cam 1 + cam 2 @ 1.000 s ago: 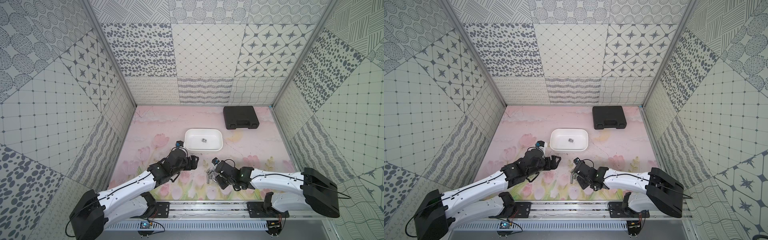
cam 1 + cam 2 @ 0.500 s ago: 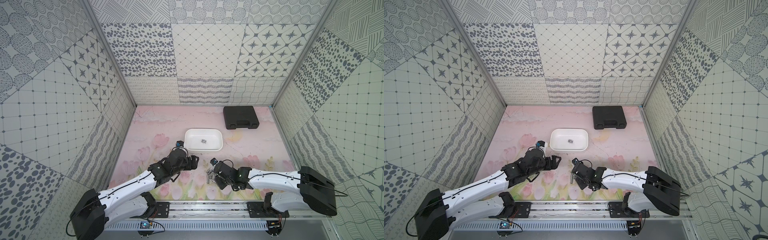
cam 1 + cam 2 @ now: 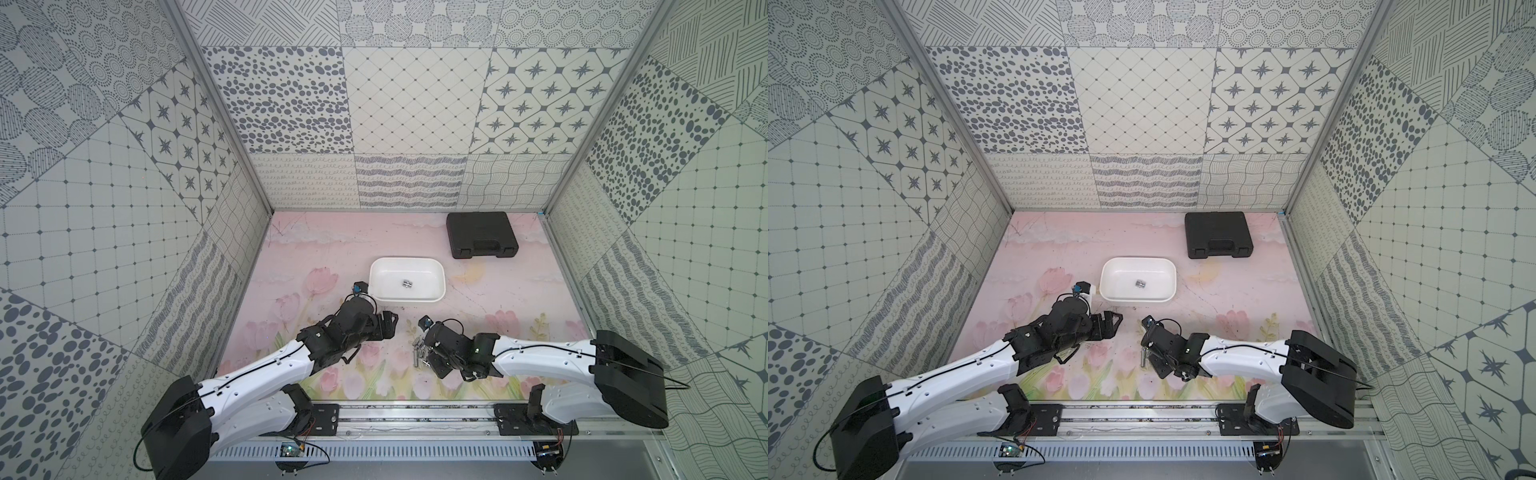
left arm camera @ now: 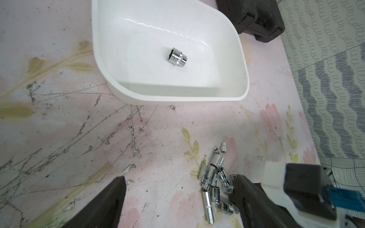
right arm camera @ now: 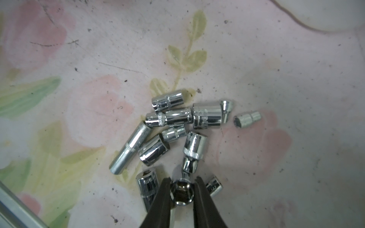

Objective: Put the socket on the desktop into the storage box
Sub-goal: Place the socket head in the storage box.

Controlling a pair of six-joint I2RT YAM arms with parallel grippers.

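Observation:
Several chrome sockets lie in a pile (image 3: 419, 354) (image 5: 177, 126) on the flowered desktop, near the front. My right gripper (image 5: 181, 194) (image 3: 430, 360) reaches down at the pile's near side. Its two dark jaws press on both sides of one upright socket (image 5: 181, 192), whose hex opening faces the camera. My left gripper (image 4: 177, 199) (image 3: 390, 328) hangs open just left of the pile, holding nothing. The storage box (image 3: 430, 274) (image 3: 1163, 272) (image 4: 150, 92), a white shallow tub, stands behind the pile. One socket (image 3: 406, 284) (image 4: 177, 57) lies inside it.
A closed black moulded case (image 3: 482, 235) (image 3: 1219, 235) sits at the back right by the wall. Patterned walls close in the desktop on three sides. The metal rail (image 3: 415, 415) carrying both arm bases runs along the front edge.
My right gripper's jaws have drawn together onto one socket at the pile's near side, and the wrist has shifted slightly left. The left arm has not moved.

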